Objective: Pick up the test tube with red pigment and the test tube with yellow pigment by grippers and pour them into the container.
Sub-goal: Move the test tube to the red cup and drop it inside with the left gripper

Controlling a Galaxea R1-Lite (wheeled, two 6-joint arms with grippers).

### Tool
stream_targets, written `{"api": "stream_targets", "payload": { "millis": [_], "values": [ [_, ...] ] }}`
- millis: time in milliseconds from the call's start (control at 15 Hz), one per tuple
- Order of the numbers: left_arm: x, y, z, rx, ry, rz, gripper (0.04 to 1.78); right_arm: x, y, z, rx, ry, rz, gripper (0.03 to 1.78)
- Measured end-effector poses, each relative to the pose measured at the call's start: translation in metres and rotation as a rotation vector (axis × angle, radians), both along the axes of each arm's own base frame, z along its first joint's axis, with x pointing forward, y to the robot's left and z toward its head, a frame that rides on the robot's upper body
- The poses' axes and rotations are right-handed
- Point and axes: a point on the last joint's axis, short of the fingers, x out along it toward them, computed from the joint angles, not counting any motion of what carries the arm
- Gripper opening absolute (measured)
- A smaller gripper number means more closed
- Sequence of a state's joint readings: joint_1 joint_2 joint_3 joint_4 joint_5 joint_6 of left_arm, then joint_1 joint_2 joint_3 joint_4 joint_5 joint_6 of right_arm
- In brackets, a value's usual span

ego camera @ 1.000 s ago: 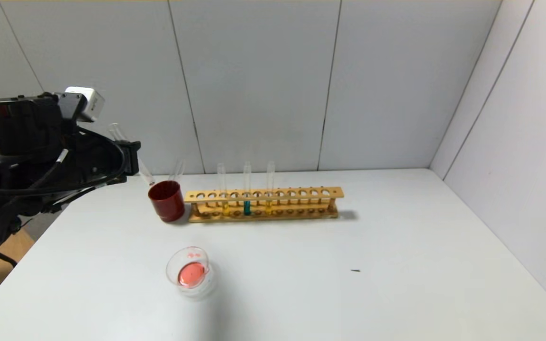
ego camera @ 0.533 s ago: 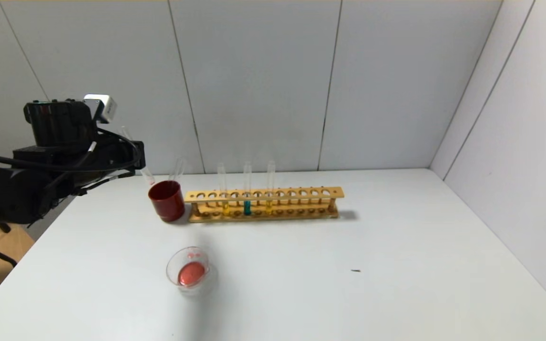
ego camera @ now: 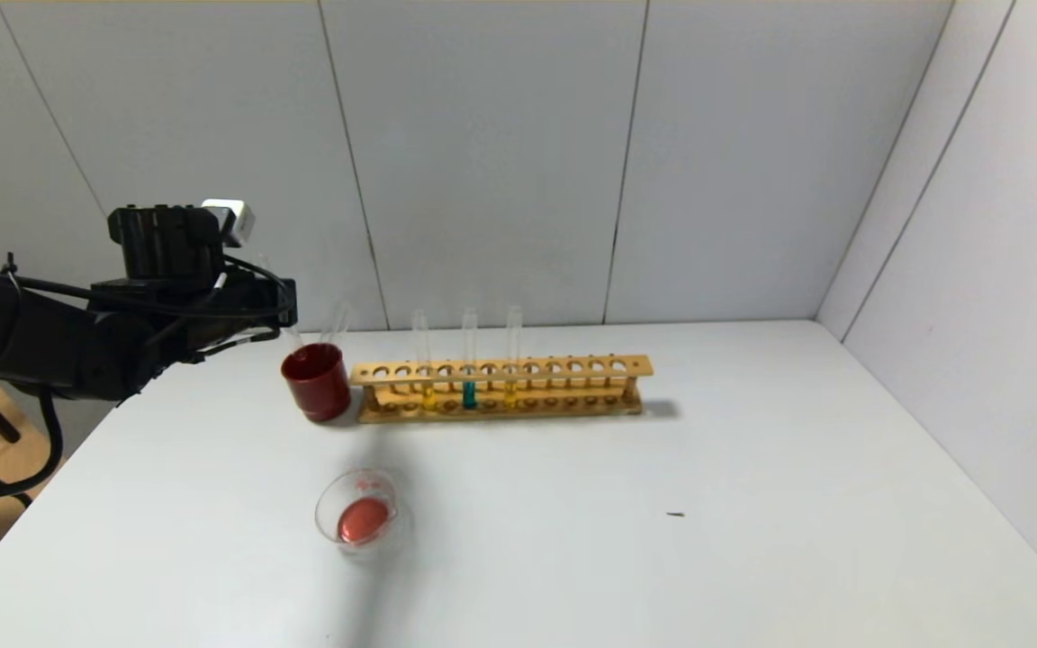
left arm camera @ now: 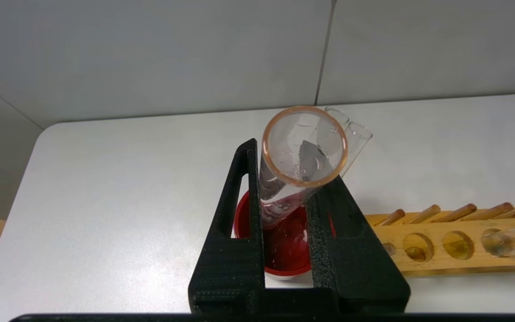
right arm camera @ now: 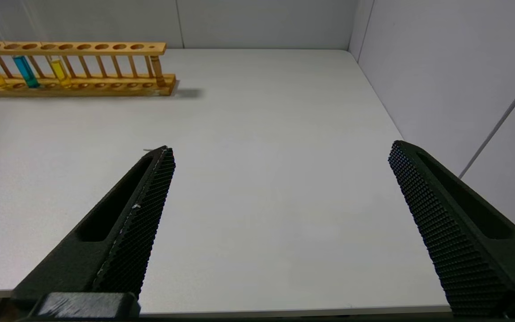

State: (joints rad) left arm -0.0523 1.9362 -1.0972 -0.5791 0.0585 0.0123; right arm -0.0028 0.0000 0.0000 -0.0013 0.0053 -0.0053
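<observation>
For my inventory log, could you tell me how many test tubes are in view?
6: three stand in the wooden rack, two lean in the dark red cup, one empty tube is held above it by the left gripper.

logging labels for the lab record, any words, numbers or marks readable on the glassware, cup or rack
No text can be read in any view.
Small clear glass dish: faint red print on its wall, too blurred to read.
Dark red opaque cup: no marking visible.
Wooden test tube rack: no marking visible.
Clear glass tube in the left gripper: no marking visible.
</observation>
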Motion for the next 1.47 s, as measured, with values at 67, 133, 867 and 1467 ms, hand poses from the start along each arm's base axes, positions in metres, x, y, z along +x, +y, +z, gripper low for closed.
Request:
{"api": "stream_targets", "payload": {
  "millis": [67, 133, 867, 1467],
  "values": [
    [0.001, 0.001, -0.003, 0.0, 0.009, 0.003, 0.32, 0.0, 0.0, 0.0, 0.0, 0.0, 0.0, 1.75],
    [0.003, 0.001, -0.006, 0.0, 0.015, 0.004, 0.32, 0.0, 0.0, 0.0, 0.0, 0.0, 0.0, 1.75],
    [0.018, 0.001, -0.035, 0.002, 0.077, 0.001, 0.32, 0.0, 0.0, 0.0, 0.0, 0.0, 0.0, 1.75],
    [0.026, 0.0, -0.041, 0.003, 0.08, 0.001, 0.33, 0.0, 0.0, 0.0, 0.0, 0.0, 0.0, 1.75]
  ]
}}
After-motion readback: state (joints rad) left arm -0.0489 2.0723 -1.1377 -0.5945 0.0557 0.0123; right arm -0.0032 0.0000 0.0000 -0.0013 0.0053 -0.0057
